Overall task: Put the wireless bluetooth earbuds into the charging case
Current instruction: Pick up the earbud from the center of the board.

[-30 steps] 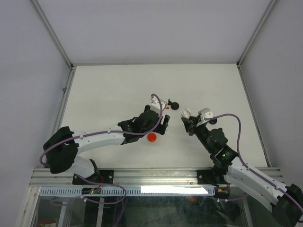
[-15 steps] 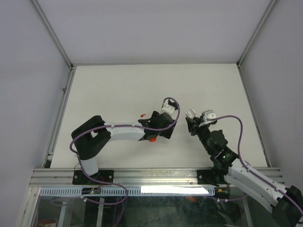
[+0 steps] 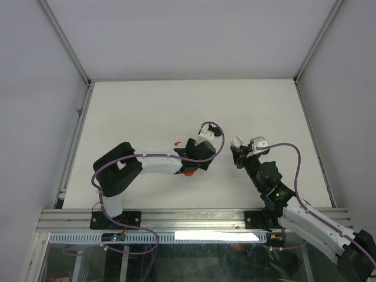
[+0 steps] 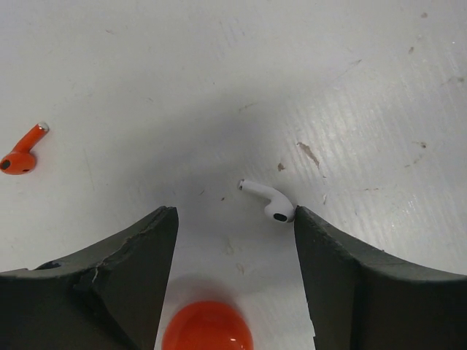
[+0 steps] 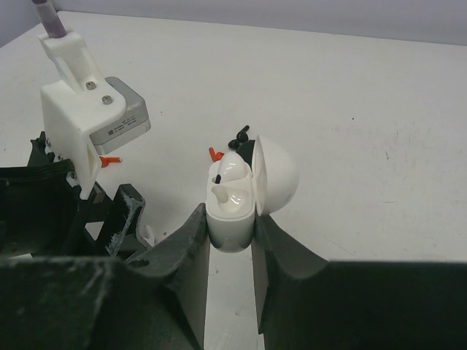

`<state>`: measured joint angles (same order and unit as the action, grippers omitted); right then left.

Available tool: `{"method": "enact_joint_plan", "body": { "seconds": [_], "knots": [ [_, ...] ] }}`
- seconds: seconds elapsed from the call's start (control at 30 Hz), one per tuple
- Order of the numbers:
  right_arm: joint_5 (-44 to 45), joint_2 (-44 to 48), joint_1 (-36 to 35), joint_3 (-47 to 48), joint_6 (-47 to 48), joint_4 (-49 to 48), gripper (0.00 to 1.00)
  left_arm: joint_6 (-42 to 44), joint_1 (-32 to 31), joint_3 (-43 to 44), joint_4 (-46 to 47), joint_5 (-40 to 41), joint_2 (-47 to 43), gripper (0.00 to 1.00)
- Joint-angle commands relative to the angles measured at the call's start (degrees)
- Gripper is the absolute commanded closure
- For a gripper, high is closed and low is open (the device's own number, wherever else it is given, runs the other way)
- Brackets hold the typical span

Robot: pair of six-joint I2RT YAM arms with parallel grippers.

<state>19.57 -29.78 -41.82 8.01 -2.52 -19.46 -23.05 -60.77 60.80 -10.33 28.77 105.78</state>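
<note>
The left fingers (image 4: 124, 270) are spread apart over the desk (image 4: 219, 73). A white earbud (image 4: 268, 203) lies on the desk between their tips, its head just beside the inner face of the finger at the right of the wrist view. A red earbud (image 4: 22, 152) lies well outside the opposite finger, and a red round case (image 4: 207, 328) sits deeper between the two. The right fingers (image 5: 175, 270) pinch an open white charging case (image 5: 232, 208), with a white bud (image 5: 226, 175) seated inside.
</note>
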Motion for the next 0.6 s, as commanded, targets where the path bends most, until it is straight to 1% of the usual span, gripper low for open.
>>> {"method": "enact_joint_plan", "body": {
  "seconds": [0.0, 0.37, 0.57],
  "knots": [
    [-0.4, -0.3, 0.2, 0.6, -0.5, -4.4, 1.00, -0.5, 0.5, -0.7, -2.5, 4.1, -1.9, 0.35],
    [-2.2, -2.6, 0.3, 0.6, -1.0, -6.1, 1.00, -0.8, 5.3, -5.0, -2.7, 4.3, -6.9, 0.38],
    [-2.8, -3.4, 0.3, 0.7, -1.3, -6.8, 1.00, -1.2, 8.4, -5.0, -1.2, 2.9, -7.7, 0.38]
  ]
}}
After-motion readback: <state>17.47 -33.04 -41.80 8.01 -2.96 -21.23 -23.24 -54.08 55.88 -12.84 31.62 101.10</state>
